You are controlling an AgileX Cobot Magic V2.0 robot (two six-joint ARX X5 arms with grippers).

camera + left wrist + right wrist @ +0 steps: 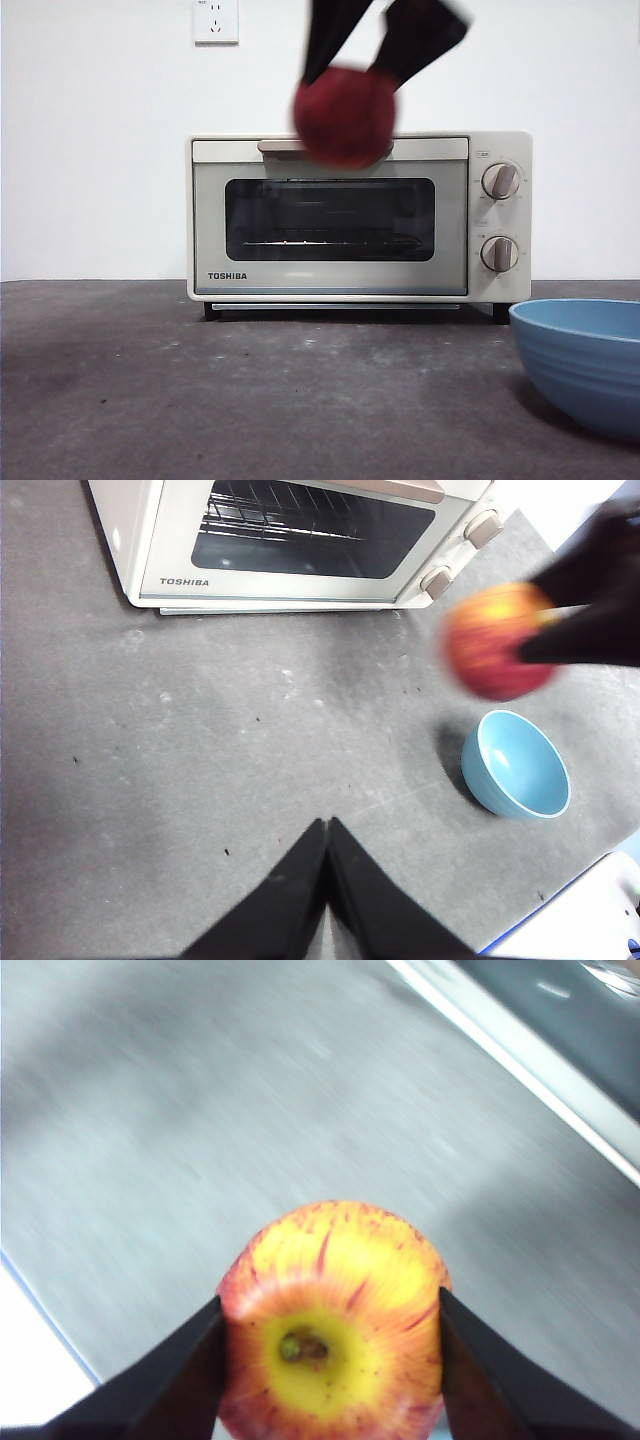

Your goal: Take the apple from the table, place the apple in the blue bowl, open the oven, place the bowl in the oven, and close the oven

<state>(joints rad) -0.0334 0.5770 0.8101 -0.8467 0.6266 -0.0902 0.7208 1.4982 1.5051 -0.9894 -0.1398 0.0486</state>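
Above table (pixel 200 400), red-yellow apple (pixel 332 1325)

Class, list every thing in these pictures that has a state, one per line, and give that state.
apple: held in the air, off the table.
right tool: shut on the apple.
left tool: shut, holding nothing.
blue bowl: upright, empty.
oven: door closed.
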